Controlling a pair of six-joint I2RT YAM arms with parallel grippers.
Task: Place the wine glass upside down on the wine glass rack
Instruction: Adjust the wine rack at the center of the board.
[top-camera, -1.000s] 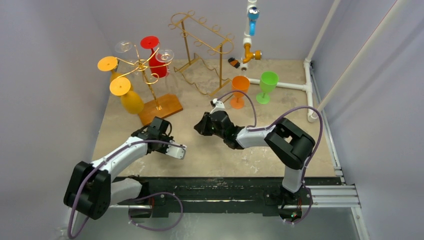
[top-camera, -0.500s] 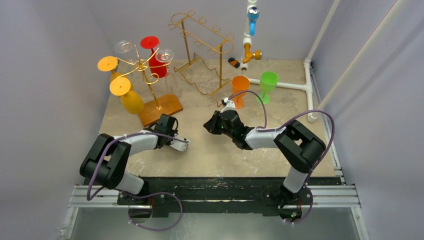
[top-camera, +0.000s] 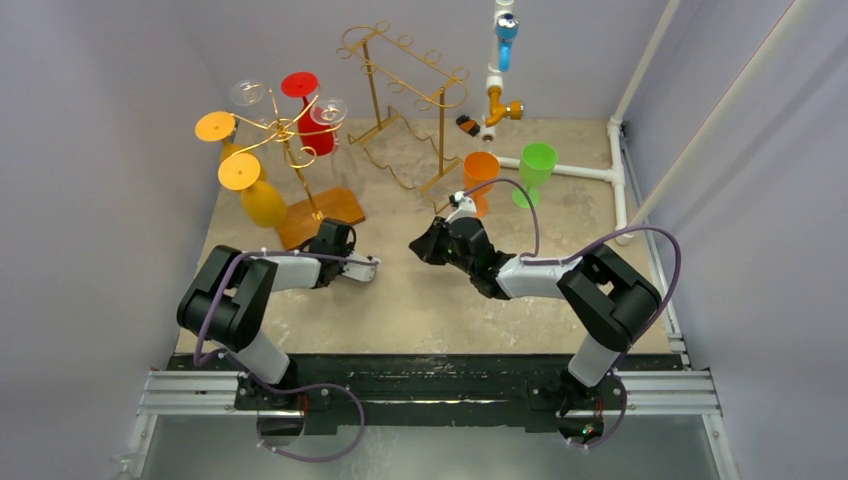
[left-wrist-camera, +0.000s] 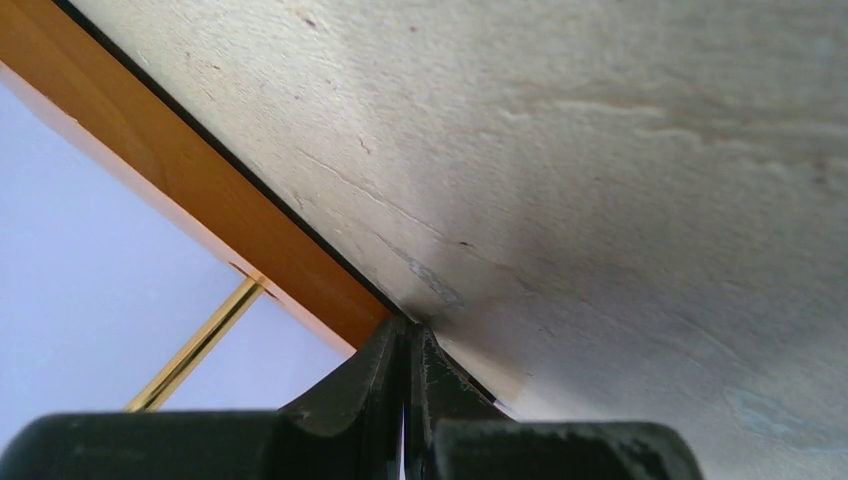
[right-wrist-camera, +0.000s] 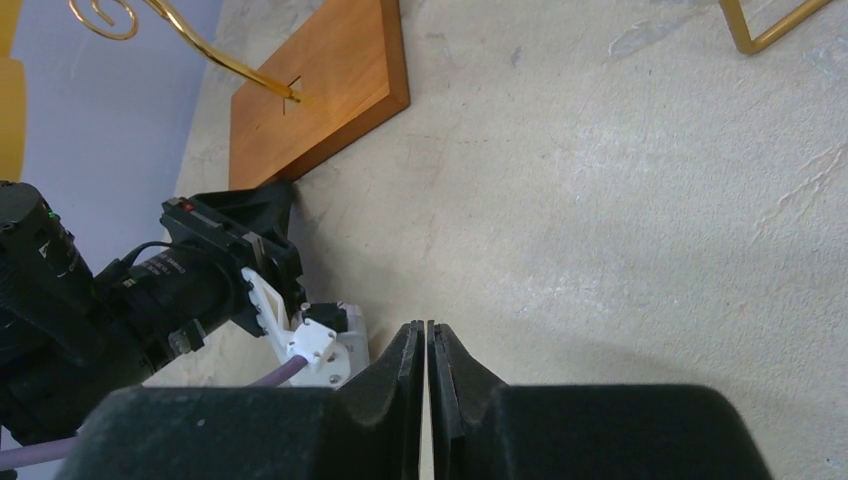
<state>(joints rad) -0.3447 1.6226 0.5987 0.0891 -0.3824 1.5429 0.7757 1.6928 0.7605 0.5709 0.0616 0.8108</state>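
Note:
An orange wine glass (top-camera: 481, 176) and a green wine glass (top-camera: 535, 165) stand upright at the back right. The gold tree-shaped rack (top-camera: 285, 130) on a wooden base (top-camera: 345, 208) holds yellow, red and clear glasses hung upside down. My left gripper (top-camera: 332, 235) is shut and empty, its tips (left-wrist-camera: 408, 325) at the near corner of the wooden base (left-wrist-camera: 200, 200). My right gripper (top-camera: 422, 246) is shut and empty (right-wrist-camera: 427, 328), low over the table, just in front and left of the orange glass. It faces the left gripper (right-wrist-camera: 235, 245) and the base (right-wrist-camera: 320, 90).
A second gold wire rack (top-camera: 405, 100) stands at the back centre. White pipes (top-camera: 570, 172) with orange and blue fittings (top-camera: 503, 105) run along the back right. Grey walls close in the table on three sides.
My left gripper has moved back to the corner of the wooden base, its arm folding in. My right gripper has moved right and back, toward the orange glass.

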